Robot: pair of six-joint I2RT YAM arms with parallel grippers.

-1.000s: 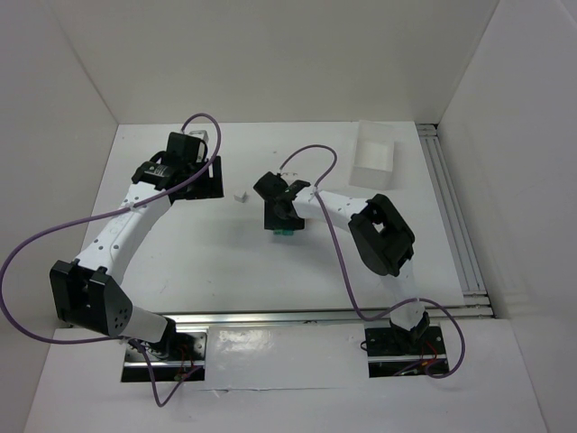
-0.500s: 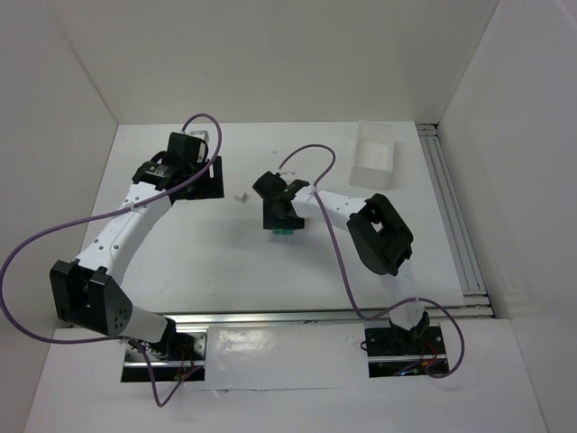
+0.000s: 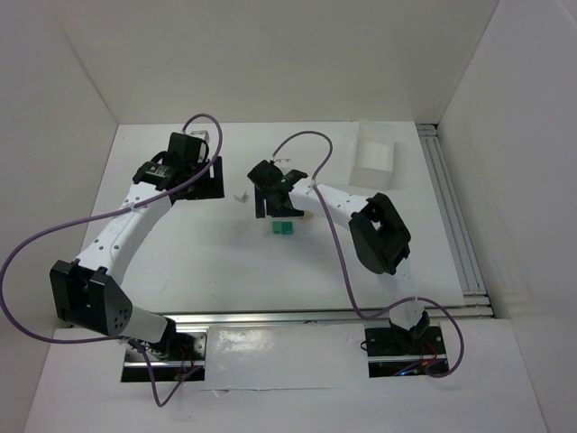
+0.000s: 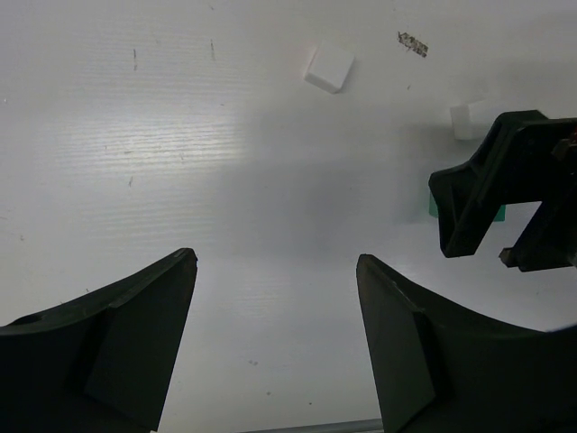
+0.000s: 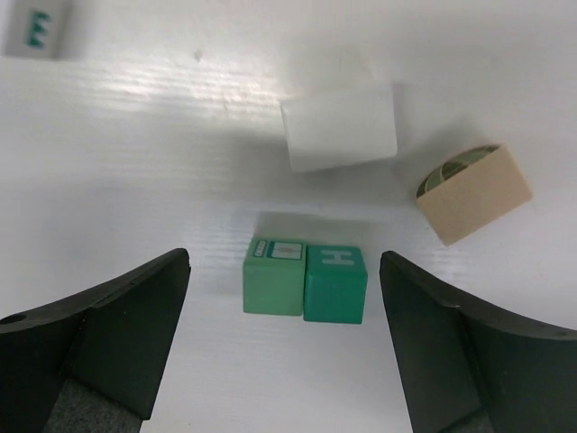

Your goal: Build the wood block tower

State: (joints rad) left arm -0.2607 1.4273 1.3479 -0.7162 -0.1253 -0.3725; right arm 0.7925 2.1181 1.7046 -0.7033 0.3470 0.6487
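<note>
Well, the right gripper (image 5: pixel 284 262) hangs wide open and empty above two green cubes (image 5: pixel 305 280) touching side by side midway between the table's (image 3: pixel 198 262) left and right edges, a tan block (image 5: pixel 473 194) and white block (image 5: pixel 341 126) nearby, while the left gripper (image 4: pixel 275 262) gapes empty toward the far left corner.

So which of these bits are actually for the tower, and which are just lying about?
Probably for the tower:
green picture block
green H block
tan block
plain white block
printed white block

Just lying about:
clear tray
</note>
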